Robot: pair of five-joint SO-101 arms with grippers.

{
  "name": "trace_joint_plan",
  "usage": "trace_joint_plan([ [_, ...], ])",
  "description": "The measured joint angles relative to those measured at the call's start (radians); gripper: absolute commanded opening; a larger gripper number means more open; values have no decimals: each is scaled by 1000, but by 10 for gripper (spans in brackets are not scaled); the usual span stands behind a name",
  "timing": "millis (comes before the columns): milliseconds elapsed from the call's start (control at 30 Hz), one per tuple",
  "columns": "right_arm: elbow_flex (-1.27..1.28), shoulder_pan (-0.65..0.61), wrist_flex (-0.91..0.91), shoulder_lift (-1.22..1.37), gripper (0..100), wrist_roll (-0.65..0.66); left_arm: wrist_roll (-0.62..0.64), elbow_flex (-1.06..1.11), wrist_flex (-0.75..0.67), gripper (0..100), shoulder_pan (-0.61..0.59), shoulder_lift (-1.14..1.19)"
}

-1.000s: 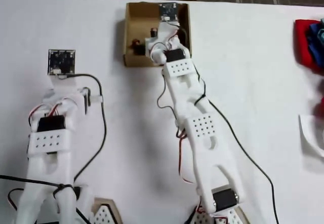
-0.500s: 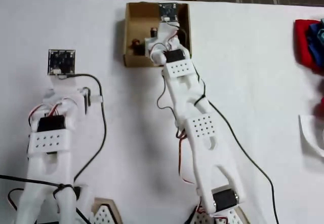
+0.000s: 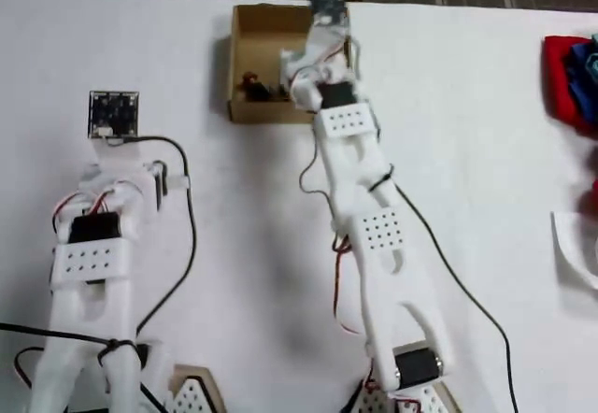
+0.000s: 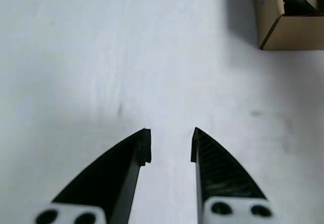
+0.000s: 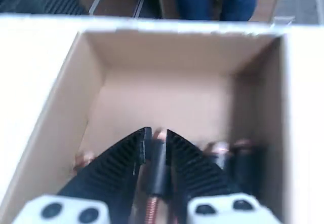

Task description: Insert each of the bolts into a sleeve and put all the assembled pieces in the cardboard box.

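The cardboard box (image 3: 257, 35) stands at the back middle of the table. My right gripper (image 5: 157, 137) hangs over the inside of the box (image 5: 167, 102), shut on an assembled piece (image 5: 158, 169): a black sleeve with a copper bolt through it. More assembled pieces (image 5: 223, 153) lie on the box floor, and three of them (image 3: 252, 83) show. In the high view the right arm (image 3: 350, 142) stretches over the box's near right corner. My left gripper (image 4: 169, 144) stands open over bare white table, left of the box corner (image 4: 293, 31).
A red cloth (image 3: 570, 72) and a white object (image 3: 575, 245) lie at the right edge of the table. Black cables (image 3: 187, 235) trail from both arms. The left arm (image 3: 93, 245) rests at the near left.
The right arm has swung right and stretched farther back over the box. The left arm has not moved.
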Motion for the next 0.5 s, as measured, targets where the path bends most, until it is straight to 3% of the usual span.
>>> trace_joint_plan([
  [167,-69,55,276,-69,21,0,0,-117,133,154,2,0],
  [367,-71,69,760,-339,21,0,0,-272,393,154,2,0],
  [500,-57,84,848,-511,21,0,0,-362,647,154,2,0],
])
